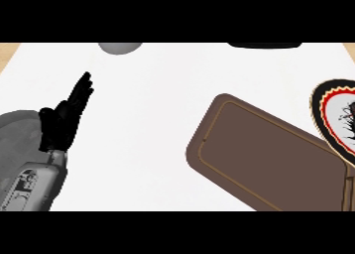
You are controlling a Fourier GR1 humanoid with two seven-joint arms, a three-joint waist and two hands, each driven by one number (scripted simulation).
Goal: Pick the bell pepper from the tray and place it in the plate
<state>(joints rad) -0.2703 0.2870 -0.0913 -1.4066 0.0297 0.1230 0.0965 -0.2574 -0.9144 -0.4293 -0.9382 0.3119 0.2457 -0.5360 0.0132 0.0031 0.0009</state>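
Head view: I see my left hand (pixel 67 116) resting open, well left of the brown tray (pixel 265 158); the plate (pixel 341 121) sits just right of it. No pepper or right hand shows, so I risk reaching blind.

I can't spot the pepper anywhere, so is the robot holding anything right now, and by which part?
Nothing is held. The black left hand is open with straight fingers above the white counter, and the right hand is out of view.
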